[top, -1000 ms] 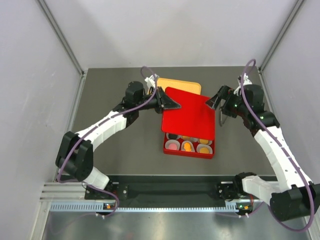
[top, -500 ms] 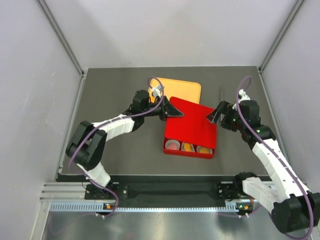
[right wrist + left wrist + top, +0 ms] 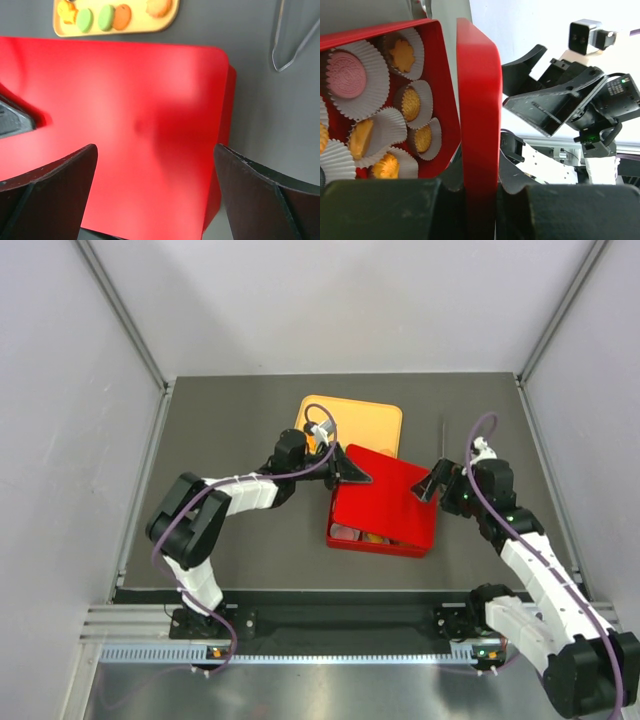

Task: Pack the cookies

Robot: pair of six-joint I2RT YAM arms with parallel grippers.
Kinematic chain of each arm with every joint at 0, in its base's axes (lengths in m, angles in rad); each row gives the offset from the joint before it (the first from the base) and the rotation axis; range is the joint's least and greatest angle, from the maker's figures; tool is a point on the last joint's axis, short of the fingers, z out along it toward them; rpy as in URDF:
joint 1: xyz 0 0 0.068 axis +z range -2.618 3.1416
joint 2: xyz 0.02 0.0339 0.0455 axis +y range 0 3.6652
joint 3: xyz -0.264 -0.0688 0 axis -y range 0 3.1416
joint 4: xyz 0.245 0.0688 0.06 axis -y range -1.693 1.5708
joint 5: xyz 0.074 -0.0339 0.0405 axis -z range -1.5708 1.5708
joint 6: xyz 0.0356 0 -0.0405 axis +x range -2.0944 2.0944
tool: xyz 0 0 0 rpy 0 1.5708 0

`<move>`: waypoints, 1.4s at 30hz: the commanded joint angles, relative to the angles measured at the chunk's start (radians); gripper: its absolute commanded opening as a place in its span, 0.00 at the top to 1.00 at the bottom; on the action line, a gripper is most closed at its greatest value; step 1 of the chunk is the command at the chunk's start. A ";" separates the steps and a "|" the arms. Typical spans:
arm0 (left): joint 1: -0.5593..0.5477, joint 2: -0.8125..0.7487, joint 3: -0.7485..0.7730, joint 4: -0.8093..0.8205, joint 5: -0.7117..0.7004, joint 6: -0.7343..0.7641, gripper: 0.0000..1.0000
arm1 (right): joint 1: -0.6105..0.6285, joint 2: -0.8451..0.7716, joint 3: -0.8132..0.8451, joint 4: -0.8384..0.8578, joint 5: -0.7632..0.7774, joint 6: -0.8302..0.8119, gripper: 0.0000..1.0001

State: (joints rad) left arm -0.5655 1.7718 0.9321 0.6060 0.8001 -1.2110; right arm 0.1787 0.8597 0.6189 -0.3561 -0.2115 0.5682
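Cookies (image 3: pixel 346 75) flat in cups (image 3: pixel 377 64), lid (image 3: pixel 385 495) tilted over box (image 3: pixel 375 544)

Setting: robotics lab, enclosed test cell. Dark grey desk (image 3: pixel 230 420) boxed on 3 sides by plain pale panels (image 3: pixel 60 440) set in metal struts (image 3: pixel 120 312). 2 white-and-black arms, left arm (image 3: pixel 240 492) and right arm (image 3: pixel 535 565), bolted to an aluminium rail (image 3: pixel 340 652) at the near edge. Exposed purple cables (image 3: pixel 155 570) run along both.

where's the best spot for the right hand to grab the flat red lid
Its thin right edge, from the right: the flat red lid is a broad sheet, pinchable only across its rim, and the left hand holds its left edge.
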 commanded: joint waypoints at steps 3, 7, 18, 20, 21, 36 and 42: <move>-0.001 0.020 -0.007 0.141 0.028 -0.022 1.00 | -0.025 -0.028 -0.059 0.117 -0.035 -0.008 0.00; -0.002 0.031 -0.016 0.158 0.025 -0.027 1.00 | -0.039 -0.030 -0.094 0.150 -0.066 -0.010 0.00; 0.000 0.061 -0.021 0.207 0.031 -0.050 1.00 | -0.077 -0.024 -0.200 0.272 -0.134 0.009 0.00; 0.001 0.067 -0.019 0.207 0.031 -0.051 1.00 | -0.079 -0.017 -0.206 0.279 -0.138 0.009 0.00; 0.001 0.069 -0.019 0.207 0.031 -0.051 1.00 | -0.079 -0.014 -0.211 0.292 -0.144 0.012 0.00; 0.003 0.092 -0.036 0.215 0.031 -0.042 0.96 | -0.084 0.024 -0.234 0.328 -0.149 0.024 0.11; 0.015 0.095 -0.042 0.207 0.037 -0.035 0.85 | -0.084 0.038 -0.235 0.330 -0.147 0.021 0.16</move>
State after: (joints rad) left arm -0.5602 1.8595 0.9009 0.7235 0.8074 -1.2545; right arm 0.1116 0.8925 0.3798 -0.0906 -0.3458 0.5945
